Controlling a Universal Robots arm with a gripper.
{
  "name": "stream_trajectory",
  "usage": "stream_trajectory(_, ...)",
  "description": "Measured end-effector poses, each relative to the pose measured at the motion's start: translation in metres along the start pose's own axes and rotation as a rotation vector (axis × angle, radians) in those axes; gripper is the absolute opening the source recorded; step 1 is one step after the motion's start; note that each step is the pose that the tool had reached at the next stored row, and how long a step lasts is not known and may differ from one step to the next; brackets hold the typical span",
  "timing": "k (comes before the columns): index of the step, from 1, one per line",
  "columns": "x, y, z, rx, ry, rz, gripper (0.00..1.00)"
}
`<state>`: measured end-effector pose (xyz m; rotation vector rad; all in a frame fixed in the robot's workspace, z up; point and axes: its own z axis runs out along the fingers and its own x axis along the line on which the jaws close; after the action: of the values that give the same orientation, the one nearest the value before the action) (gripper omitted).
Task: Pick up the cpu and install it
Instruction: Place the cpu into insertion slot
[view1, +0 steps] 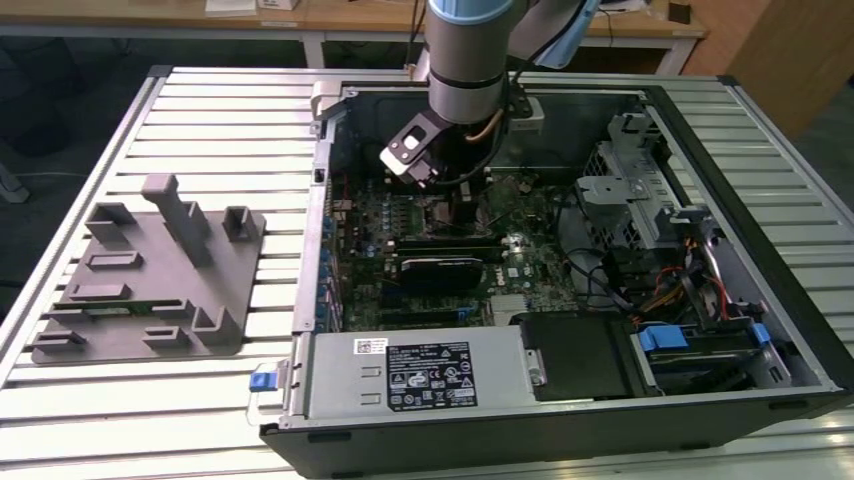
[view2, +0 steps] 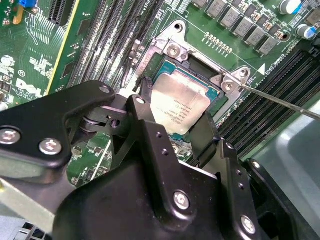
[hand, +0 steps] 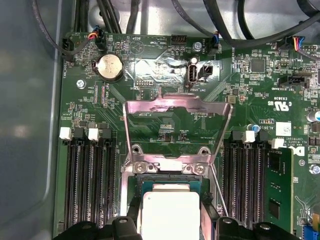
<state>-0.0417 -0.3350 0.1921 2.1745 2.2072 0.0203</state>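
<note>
The cpu, a silvery square chip with a pale edge, lies in the silver-framed socket on the green motherboard. In both wrist views my gripper straddles it, with one black finger at one side and the other at the opposite side, but it is not shut on the chip. The cpu is level with the socket frame. The socket's load plate is flipped open and its thin lever stands free. In the exterior view my gripper reaches down into the open computer case.
Black memory slots flank the socket, and a memory module sits in one. A power supply, a drive cage and cables crowd the case. A grey fixture stands on the slatted table at the exterior view's left.
</note>
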Motion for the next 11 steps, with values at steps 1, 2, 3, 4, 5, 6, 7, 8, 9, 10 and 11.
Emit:
stream_trajectory(1, 0.0, 0.0, 0.0001, 0.0, 0.0, 0.001, 0.54)
stream_trajectory(2, 0.0001, 0.0, 0.0002, 0.0, 0.0, 0.001, 0.54)
stream_trajectory(3, 0.0002, 0.0, 0.0003, 0.0, 0.0, 0.001, 0.54)
stream_trajectory(4, 0.0005, 0.0, 0.0003, 0.0, 0.0, 0.001, 0.54)
stream_trajectory(5, 0.0008, 0.0, 0.0004, 0.0, -0.0001, 0.001, 0.54)
stream_trajectory(6, 0.001, 0.0, 0.0004, 0.0, -0.0001, 0.001, 0.54)
stream_trajectory(7, 0.0013, 0.0, 0.0005, 0.0001, -0.0001, 0.001, 0.54)
stream_trajectory(8, 0.0015, 0.0, 0.0005, 0.0, -0.0001, 0.001, 0.54)
stream_trajectory(9, 0.0015, 0.0, 0.0006, 0.0001, -0.0001, 0.001, 0.54)
stream_trajectory(10, 0.0016, 0.0, 0.0006, 0.0001, -0.0001, 0.001, 0.54)
stream_trajectory(11, 0.0016, 0.0002, 0.0007, 0.0002, -0.0002, 0.001, 0.54)
